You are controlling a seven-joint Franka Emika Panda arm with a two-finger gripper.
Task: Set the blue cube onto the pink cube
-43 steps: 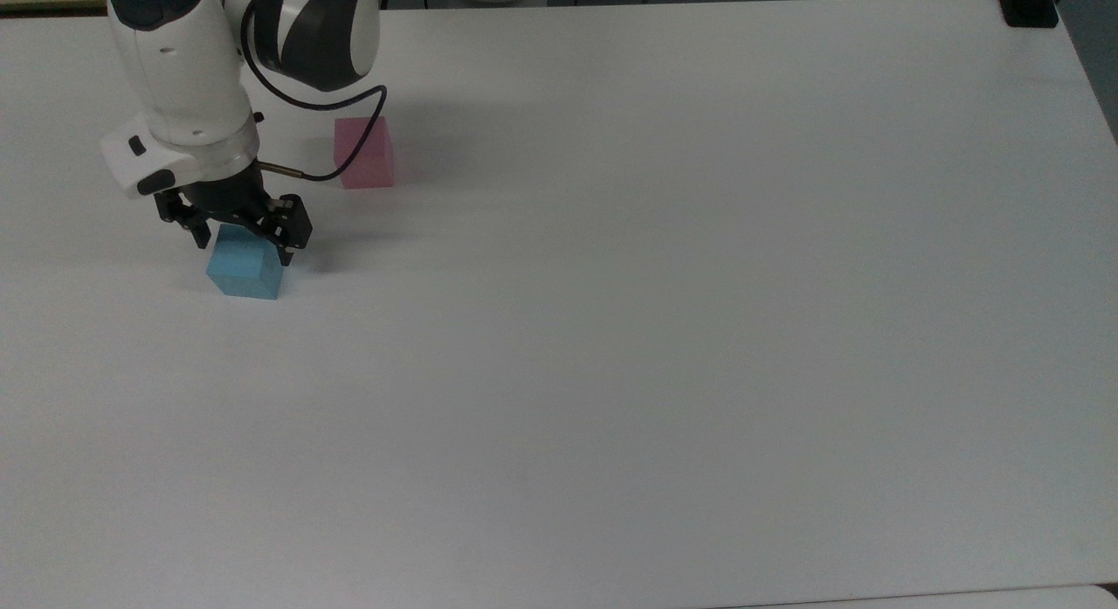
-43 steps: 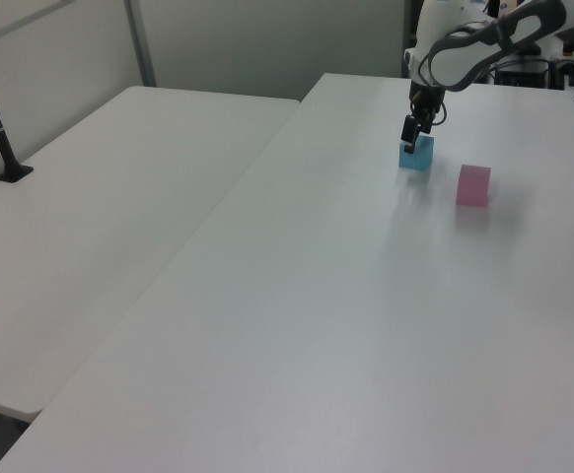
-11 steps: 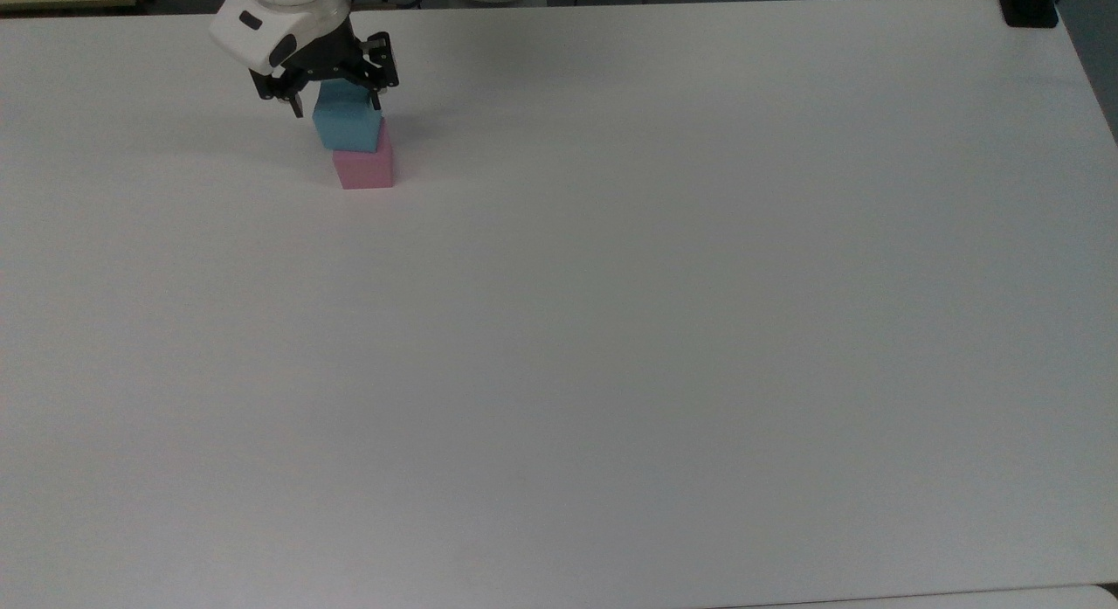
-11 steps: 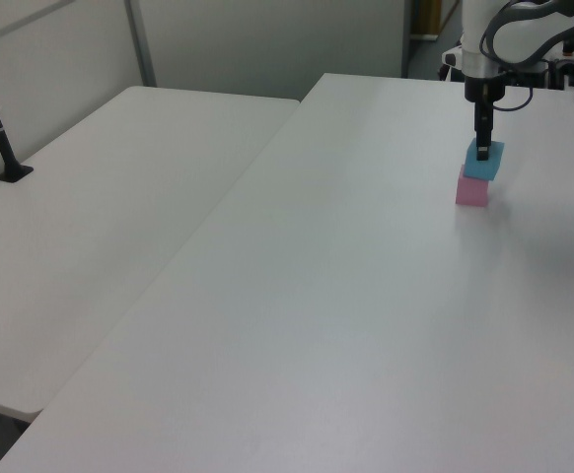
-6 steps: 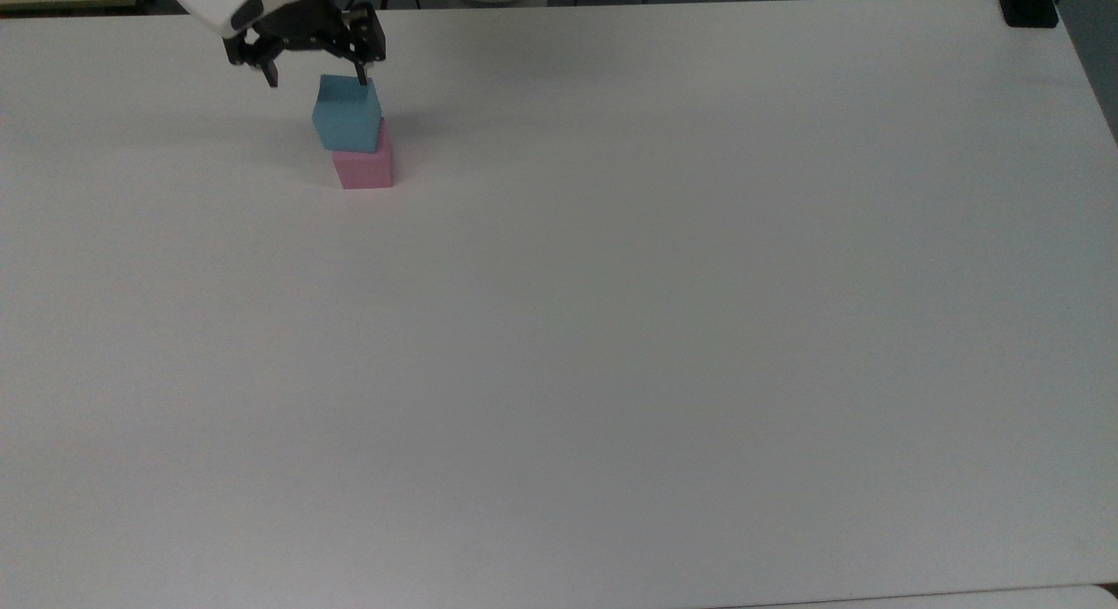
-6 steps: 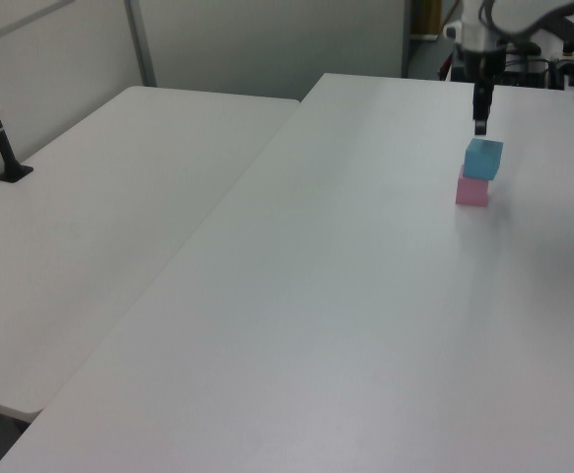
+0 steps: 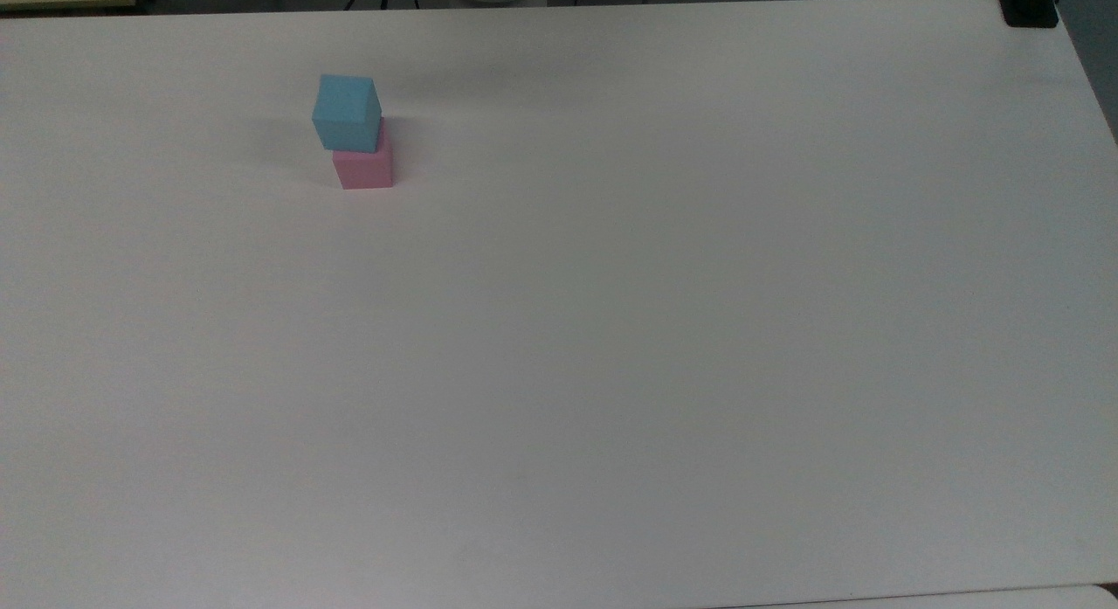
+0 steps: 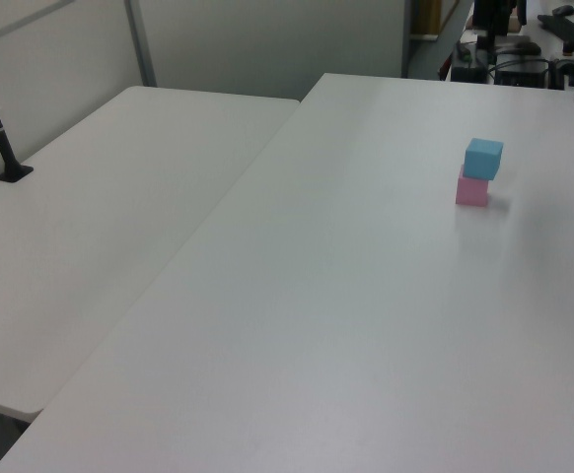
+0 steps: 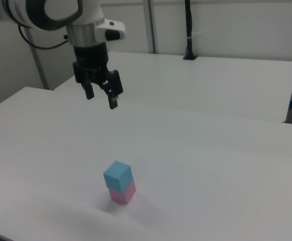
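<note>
Right view: blue cube seated on pink cube, slightly twisted and offset, on the white table. Well above and toward the right view's left, gripper spread open, empty; stacking judged done.

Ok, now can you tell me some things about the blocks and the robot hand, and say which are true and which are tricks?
1. The blue cube sits on top of the pink cube. True.
2. The gripper is holding the blue cube. False: it hangs high above the stack, open and holding nothing.
3. The pink cube rests on the white table. True.
4. The blue cube lines up perfectly with the pink one. False: in the top view the blue cube sits slightly toward the top view's left of the pink cube and looks a little turned.
5. There is a third cube on the table. False: there are just the two cubes, stacked.
</note>
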